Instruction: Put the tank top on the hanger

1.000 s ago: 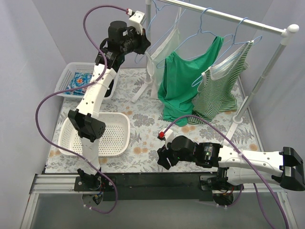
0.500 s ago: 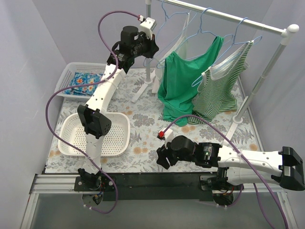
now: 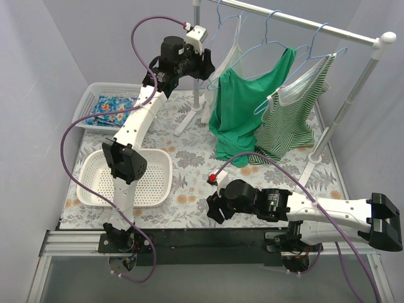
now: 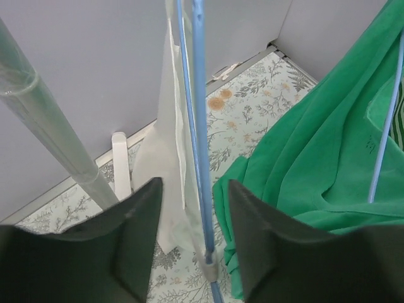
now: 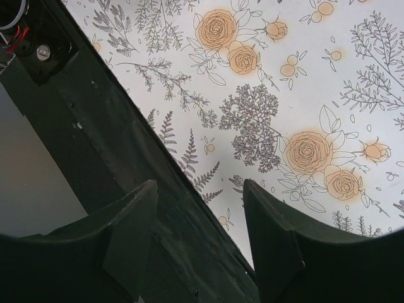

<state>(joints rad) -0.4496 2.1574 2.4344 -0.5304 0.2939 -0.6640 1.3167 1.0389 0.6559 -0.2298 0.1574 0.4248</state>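
Looks not yet done, judging by how things lie. Can see the tank top (image 4: 158,183) draped white and limp on the hanger (image 4: 199,126), and can make out that hanger hooked onto the rail (image 3: 303,22) at its left end, just beside the green top (image 3: 243,107).

Holding nothing with the left fingers (image 4: 129,246): spread wide apart high up by the rail, with the blue wire and the white cloth passing through the gap, and seemingly pressed by neither side.

Holding nothing with the right fingers (image 5: 129,233) either: wide open as well, low over the flowered desk (image 3: 189,158) near its front edge, well apart from the clothes.

Left to do, probably, more than a little: to draw the left arm back without catching the wire or the thin cloth, then take the next item from the back-left basket. Cannot tell from these views whether both straps sit properly on the shoulders of the hanger, so worth one check before calling this top finished.
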